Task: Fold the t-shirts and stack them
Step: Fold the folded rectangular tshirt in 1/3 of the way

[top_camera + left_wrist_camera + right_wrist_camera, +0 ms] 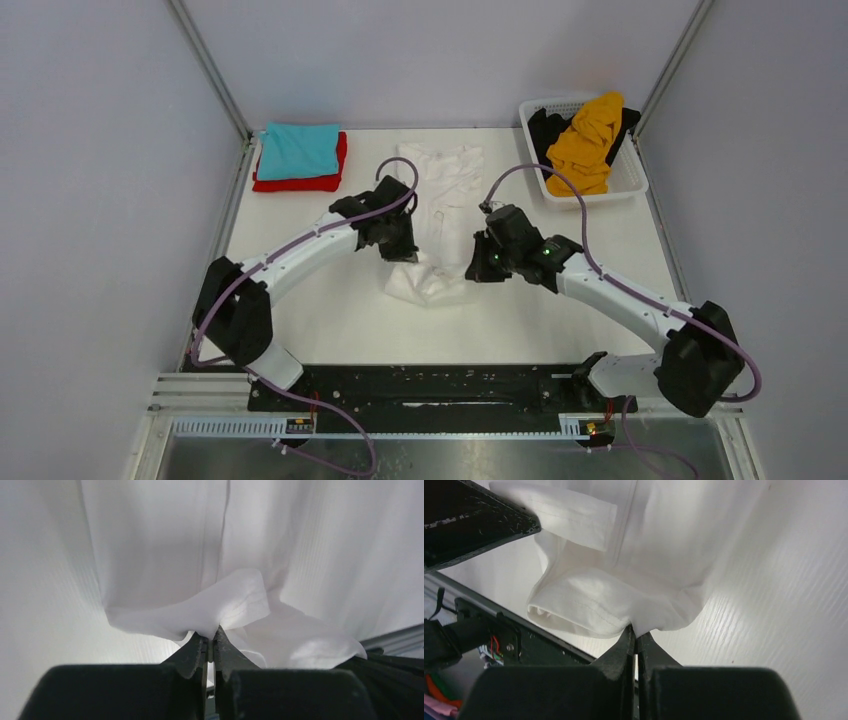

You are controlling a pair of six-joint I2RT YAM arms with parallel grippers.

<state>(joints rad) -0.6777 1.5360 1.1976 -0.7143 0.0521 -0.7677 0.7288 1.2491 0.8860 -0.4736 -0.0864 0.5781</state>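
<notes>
A white t-shirt lies in a narrow strip down the middle of the table, its near end bunched up between the two arms. My left gripper is shut on the near left corner of the white t-shirt, lifting a fold of it. Opposite it, my right gripper is shut on the near right corner of the same t-shirt. A folded teal t-shirt rests on a folded red t-shirt at the back left. In the basket lie an orange-yellow t-shirt and a black t-shirt.
The white lattice basket stands at the back right corner. Metal frame posts rise at both back corners. A black rail carrying the arm bases runs along the near edge of the table.
</notes>
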